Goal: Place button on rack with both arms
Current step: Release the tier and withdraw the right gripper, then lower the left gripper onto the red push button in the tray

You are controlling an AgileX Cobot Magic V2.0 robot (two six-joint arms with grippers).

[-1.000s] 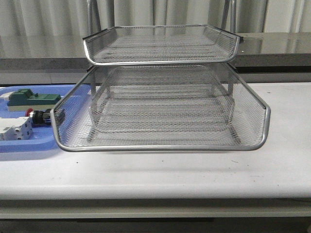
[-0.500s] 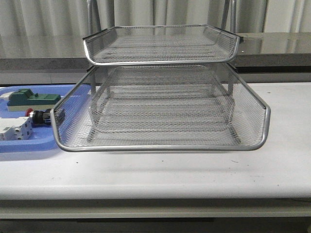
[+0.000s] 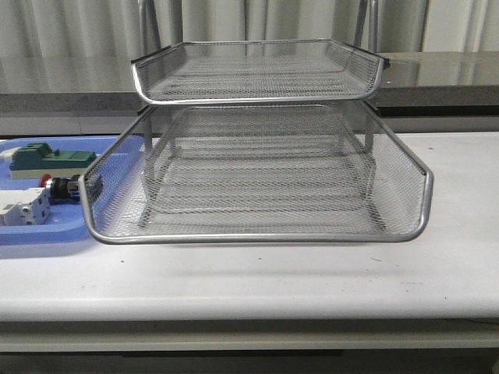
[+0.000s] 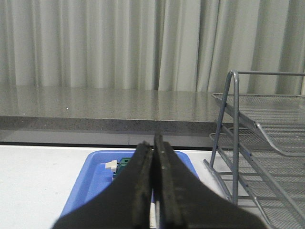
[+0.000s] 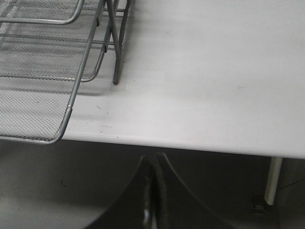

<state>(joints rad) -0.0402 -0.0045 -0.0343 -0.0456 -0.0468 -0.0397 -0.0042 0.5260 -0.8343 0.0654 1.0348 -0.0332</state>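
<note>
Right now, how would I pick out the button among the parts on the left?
Find the blue tray left of the silver rack. The button lies in it on its side, hard by the rack's mesh wall. Its red head and black body distinguish it from the green-topped block and white breaker.

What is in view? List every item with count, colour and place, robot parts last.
rack: one, silver wire mesh, stacked trays, middle of the table.
tray: one, blue plastic, flat, on the table left of the rack.
button: one, red head and black body, lying in the tray beside the rack's edge.
green block: one, green, at the back of the tray.
breaker: one, white, at the front of the tray.
table: one, white.
curtain: grey, behind.
left gripper: one, black, shut, empty.
right gripper: one, black, shut, empty.
</note>
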